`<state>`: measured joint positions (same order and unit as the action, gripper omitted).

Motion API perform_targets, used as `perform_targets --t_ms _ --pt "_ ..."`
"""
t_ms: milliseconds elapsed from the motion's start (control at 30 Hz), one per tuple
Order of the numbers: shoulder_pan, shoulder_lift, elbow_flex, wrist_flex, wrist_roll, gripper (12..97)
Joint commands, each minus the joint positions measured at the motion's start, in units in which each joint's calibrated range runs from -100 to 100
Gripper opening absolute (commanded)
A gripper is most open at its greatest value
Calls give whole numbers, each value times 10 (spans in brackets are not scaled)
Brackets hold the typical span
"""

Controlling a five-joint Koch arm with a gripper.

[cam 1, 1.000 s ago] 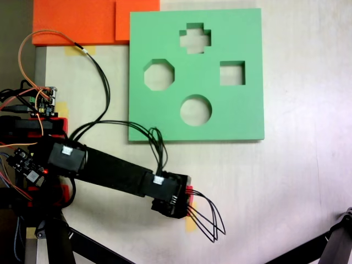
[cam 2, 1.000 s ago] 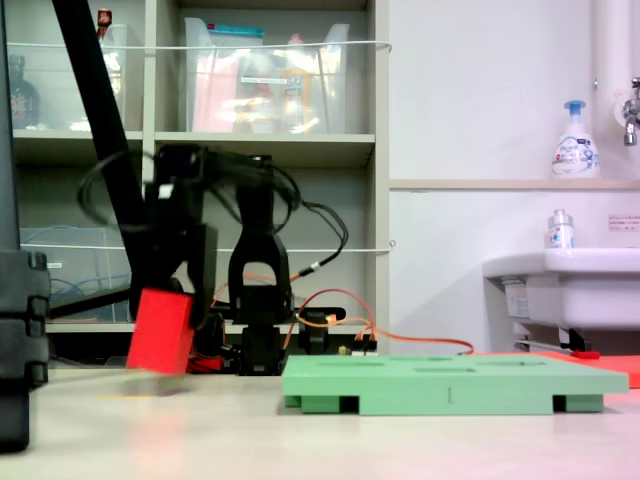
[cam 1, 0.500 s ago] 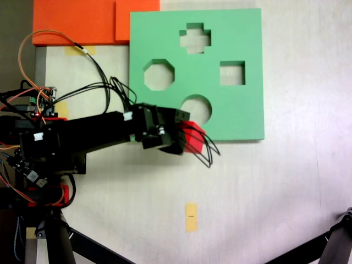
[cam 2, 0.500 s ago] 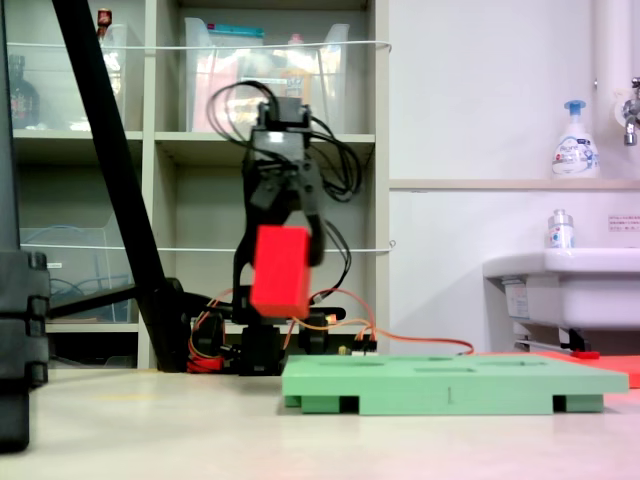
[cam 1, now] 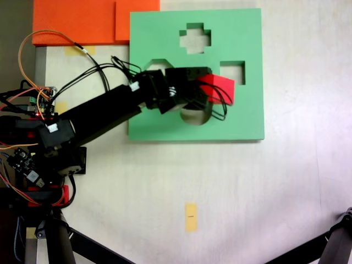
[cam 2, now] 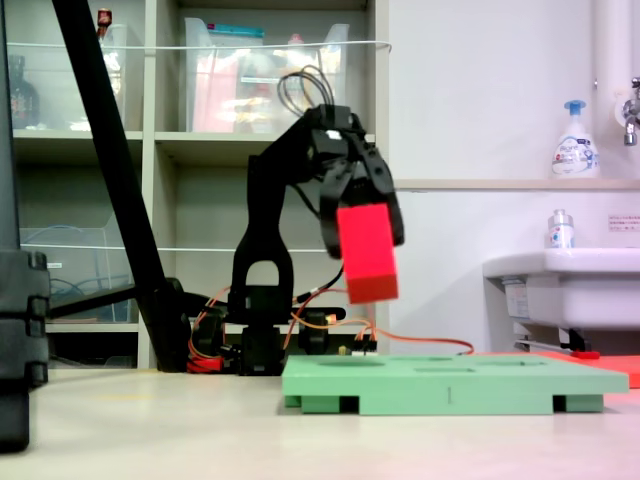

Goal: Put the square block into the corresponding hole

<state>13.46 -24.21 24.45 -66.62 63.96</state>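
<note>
The red square block (cam 1: 218,89) (cam 2: 366,252) hangs in the air over the green foam board (cam 1: 247,118) (cam 2: 450,385), with my gripper (cam 1: 212,91) (cam 2: 362,215) shut on it. In the fixed view from above, the block sits just left of the square hole (cam 1: 235,72) and covers part of that hole's lower left corner. From the side, in the other fixed view, the block is tilted and well above the board's top. The arm reaches in from the left across the board.
The board also has a cross cut-out (cam 1: 194,38), an octagonal cut-out (cam 1: 155,65) partly under the arm, and a round cut-out (cam 1: 193,115). Orange foam sheets (cam 1: 82,21) lie at the top left. A yellow paper strip (cam 1: 190,216) lies on the table below. Wires trail from the gripper.
The arm has swung from the yellow strip area up over the board, carrying the red block higher and toward the square hole.
</note>
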Motion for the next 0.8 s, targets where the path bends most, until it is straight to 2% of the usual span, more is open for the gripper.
perform_targets --t_ms 0,200,767 --pt "7 26 66 51 -9 175" --pt "21 125 140 50 -11 174" --pt "31 249 169 49 -15 176"
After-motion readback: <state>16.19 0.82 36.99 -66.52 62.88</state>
